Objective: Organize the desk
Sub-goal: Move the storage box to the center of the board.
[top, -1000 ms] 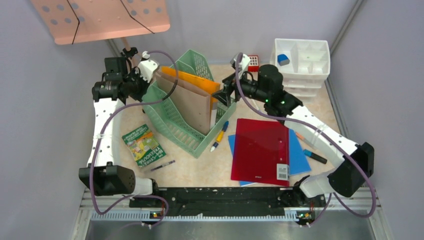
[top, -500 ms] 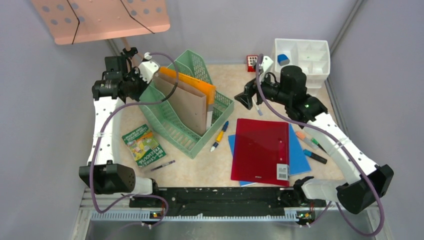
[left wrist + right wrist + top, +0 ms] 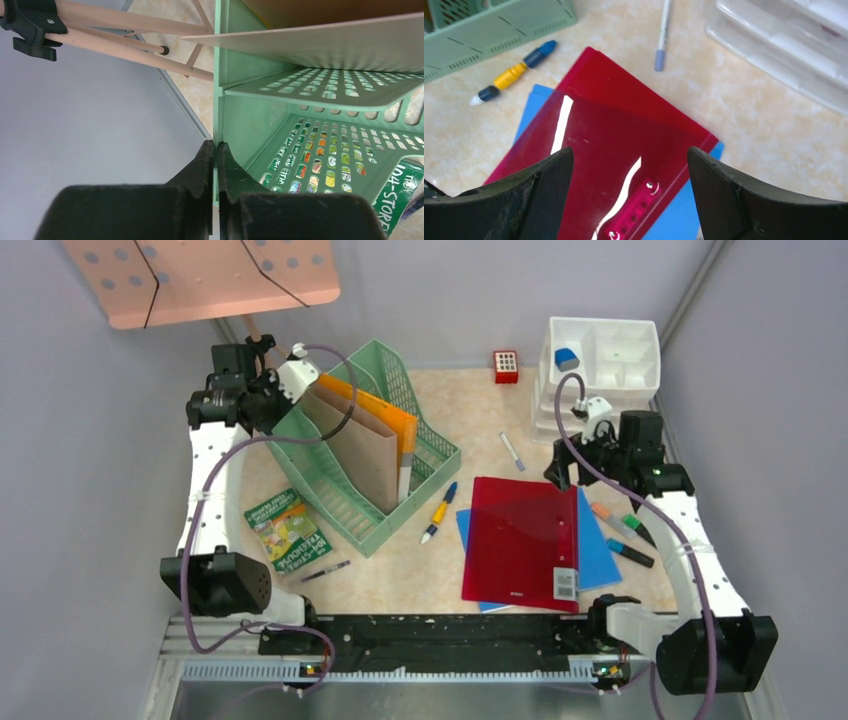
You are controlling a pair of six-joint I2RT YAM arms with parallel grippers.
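Left gripper [image 3: 216,147] is pressed tight, seemingly pinching the corner wall of the mint-green perforated plastic file rack [image 3: 310,85]. Right gripper [image 3: 629,152] is spread wide and empty, hovering above the translucent red plastic folder [image 3: 624,110] lying on the beige marble-patterned desk [image 3: 754,125].

The left gripper [image 3: 214,150] — jaws closed — pinches the green rack [image 3: 250,125] by its edge.

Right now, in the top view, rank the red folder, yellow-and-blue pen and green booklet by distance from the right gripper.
From the right gripper:
1. red folder, right beneath it.
2. yellow-and-blue pen, centre.
3. green booklet, far left.
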